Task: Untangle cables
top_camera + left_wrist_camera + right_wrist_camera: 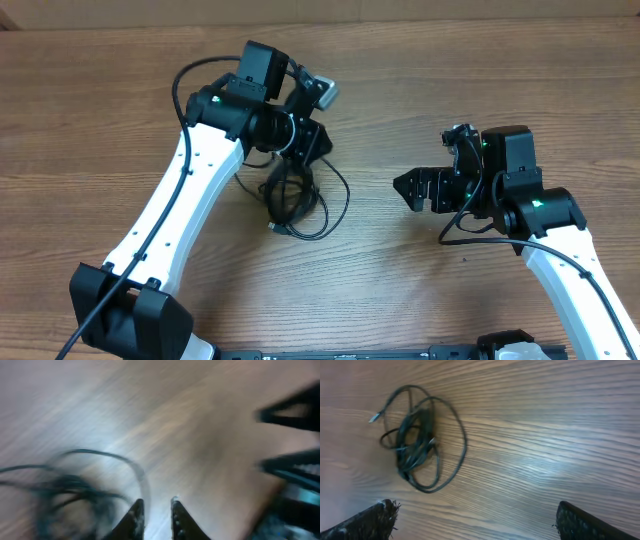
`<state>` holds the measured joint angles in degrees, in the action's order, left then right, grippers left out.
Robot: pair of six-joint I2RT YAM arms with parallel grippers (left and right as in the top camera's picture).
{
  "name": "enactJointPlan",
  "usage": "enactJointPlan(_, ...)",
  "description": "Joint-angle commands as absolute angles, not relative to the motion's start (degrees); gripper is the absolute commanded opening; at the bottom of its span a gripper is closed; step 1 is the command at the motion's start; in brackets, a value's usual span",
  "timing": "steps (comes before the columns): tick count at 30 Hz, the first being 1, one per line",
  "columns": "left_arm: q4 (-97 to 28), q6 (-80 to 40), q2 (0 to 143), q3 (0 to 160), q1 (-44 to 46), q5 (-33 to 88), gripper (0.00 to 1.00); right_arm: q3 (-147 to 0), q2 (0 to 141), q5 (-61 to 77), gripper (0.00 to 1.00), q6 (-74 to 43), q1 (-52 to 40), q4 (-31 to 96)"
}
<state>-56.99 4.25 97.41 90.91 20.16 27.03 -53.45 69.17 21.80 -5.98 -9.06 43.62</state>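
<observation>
Setting: robotics lab bench. Wood-grain tabletop (400, 100); white-and-black left arm (170, 210) and right arm (585, 290) mounted at near edge.

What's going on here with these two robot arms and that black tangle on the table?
Two robot arms are working on a tangle of thin black cables lying on the wooden table. The left pincer is well above the table near the bundle, fingers only narrowly apart, with nothing visibly gripped; its view is blurred. The right pincer hangs wide open off to the side, facing the cables. The cables lie in one knotted clump, not yet separated.
</observation>
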Motion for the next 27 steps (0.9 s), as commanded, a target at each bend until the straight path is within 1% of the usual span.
enactJointPlan(1,-56.4,-1.4,96.5,92.0,18.3,10.8,0.38,-52.9,69.2,16.7,1.0,-5.5,-9.0,44.3)
enactJointPlan(2,-56.6,-1.9,96.5,92.0,18.1,10.2,0.44,-52.9,69.2,16.5,1.0,-5.5,-9.0,44.5)
enactJointPlan(5,-57.2,-2.9,96.9,92.0,17.9,10.1,0.5,-52.9,69.2,16.5,1.0,-5.5,-9.0,44.7)
enactJointPlan(10,-58.7,-4.3,99.2,91.4,18.6,10.2,0.51,-52.9,69.2,16.5,1.0,-5.5,-9.0,45.2)
enactJointPlan(13,-59.8,-5.0,102.1,90.6,19.7,12.9,0.49,-52.9,69.2,16.5,1.0,-5.5,-9.0,45.6)
enactJointPlan(18,-61.6,-7.4,108.1,90.5,21.5,14.0,0.42,-52.9,69.2,16.5,1.0,-5.5,-9.0,45.8)
enactJointPlan(20,-62.7,-10.4,110.4,90.5,21.9,14.0,0.35,-52.9,69.2,16.5,1.0,-5.5,-9.0,45.8)
enactJointPlan(22,-64.4,-12.7,113.4,90.5,22.3,14.0,0.31,-52.9,69.2,16.5,1.0,-5.5,-9.0,45.8)
enactJointPlan(27,-66.5,-14.4,118.5,90.5,22.6,14.0,0.27,-52.9,69.2,16.5,1.0,-5.5,-9.0,45.8)
